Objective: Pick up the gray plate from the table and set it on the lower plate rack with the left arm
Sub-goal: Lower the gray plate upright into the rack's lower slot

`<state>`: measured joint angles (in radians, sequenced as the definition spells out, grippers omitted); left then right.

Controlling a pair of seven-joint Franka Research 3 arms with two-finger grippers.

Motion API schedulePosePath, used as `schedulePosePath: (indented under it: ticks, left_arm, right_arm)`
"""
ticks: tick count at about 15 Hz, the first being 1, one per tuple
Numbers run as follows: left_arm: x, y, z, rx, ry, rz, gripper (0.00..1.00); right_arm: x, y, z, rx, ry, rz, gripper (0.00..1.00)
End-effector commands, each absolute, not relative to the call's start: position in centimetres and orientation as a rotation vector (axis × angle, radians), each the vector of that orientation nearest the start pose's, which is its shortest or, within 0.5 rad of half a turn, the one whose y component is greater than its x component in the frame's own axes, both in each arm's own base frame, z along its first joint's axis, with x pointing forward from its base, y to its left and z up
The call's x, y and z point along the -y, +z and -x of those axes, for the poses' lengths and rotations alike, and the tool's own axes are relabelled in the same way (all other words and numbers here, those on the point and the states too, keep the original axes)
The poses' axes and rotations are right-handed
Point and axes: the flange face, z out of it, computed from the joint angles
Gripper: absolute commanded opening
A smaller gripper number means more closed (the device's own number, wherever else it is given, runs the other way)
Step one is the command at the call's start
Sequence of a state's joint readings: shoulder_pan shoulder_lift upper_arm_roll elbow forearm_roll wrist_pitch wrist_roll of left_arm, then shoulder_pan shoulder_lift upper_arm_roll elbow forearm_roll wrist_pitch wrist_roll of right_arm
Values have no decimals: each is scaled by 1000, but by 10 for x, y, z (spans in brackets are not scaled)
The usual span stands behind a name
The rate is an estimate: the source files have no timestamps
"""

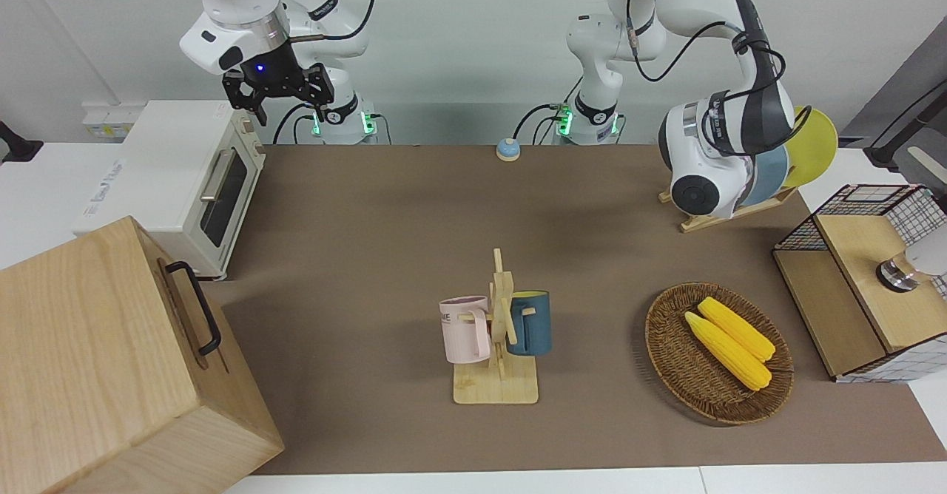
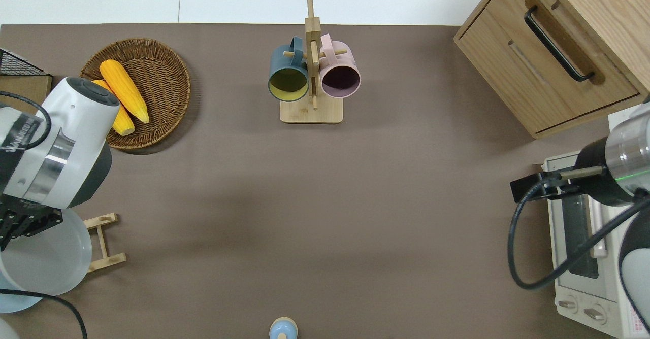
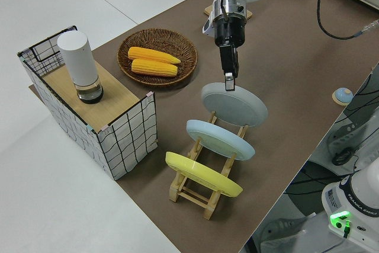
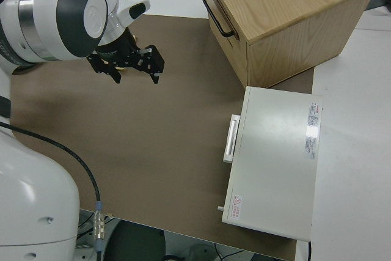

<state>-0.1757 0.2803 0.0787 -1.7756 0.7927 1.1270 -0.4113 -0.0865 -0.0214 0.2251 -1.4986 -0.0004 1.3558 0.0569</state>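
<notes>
My left gripper (image 3: 229, 84) is shut on the rim of the gray plate (image 3: 234, 105). It holds the plate tilted over the lower plate rack (image 3: 204, 197), next to the light-blue plate (image 3: 220, 139) and the yellow plate (image 3: 203, 174) that stand in the rack. In the overhead view the gray plate (image 2: 45, 263) covers most of the rack (image 2: 104, 242), and the gripper (image 2: 20, 225) is at the plate's rim. I cannot tell whether the plate rests in a slot. In the front view the left arm hides the plate. My right arm is parked with its gripper (image 1: 277, 91) open.
A wicker basket (image 2: 172, 60) with two corn cobs lies farther from the robots than the rack. A mug tree (image 2: 311, 110) with two mugs stands mid-table. A wooden cabinet (image 2: 558, 49) and a toaster oven (image 2: 584, 258) stand at the right arm's end. A wire basket (image 1: 858, 257) stands beside the rack.
</notes>
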Motion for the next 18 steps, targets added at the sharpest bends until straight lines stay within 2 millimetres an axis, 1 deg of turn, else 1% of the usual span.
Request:
schedulePosePath:
  ticks: [1, 2, 6, 8, 9, 10, 11, 12, 13, 15, 16, 18]
  left_arm:
    - [-33, 392, -533, 313, 725, 1941, 0]
    - [-30, 386, -532, 307, 726, 1968, 3]
    - [-23, 379, -533, 321, 712, 2029, 20]
    - [-20, 376, -534, 323, 706, 2047, 83]
    - [-18, 375, -534, 326, 709, 2064, 174]
    - [-17, 374, -534, 325, 716, 2077, 602]
    - [-12, 374, -534, 323, 713, 2096, 733]
    - [-9, 374, -535, 321, 704, 2119, 767]
    - [-8, 376, -536, 318, 701, 2132, 983]
    - [10, 379, -535, 306, 692, 2164, 995]
    - [16, 387, -536, 317, 662, 2210, 998]
    - [37, 410, -545, 376, 574, 2398, 998]
  right_arm:
    - [-70, 656, -517, 121, 198, 3148, 990]
    - [-71, 656, -517, 123, 198, 3148, 990]
    - [-70, 656, -517, 121, 198, 3148, 990]
    - [-71, 656, -517, 123, 198, 3148, 987]
    - [-70, 656, -517, 121, 198, 3148, 987]
    - [-70, 656, -517, 121, 198, 3148, 990]
    - [-70, 656, -517, 121, 198, 3148, 990]
    - [-70, 656, -517, 121, 198, 3148, 987]
    - [-71, 656, -517, 123, 198, 3148, 987]
    - [-70, 656, -517, 121, 198, 3148, 990]
    - [-70, 656, -517, 121, 198, 3148, 990]
    - [-71, 656, -517, 123, 198, 3148, 990]
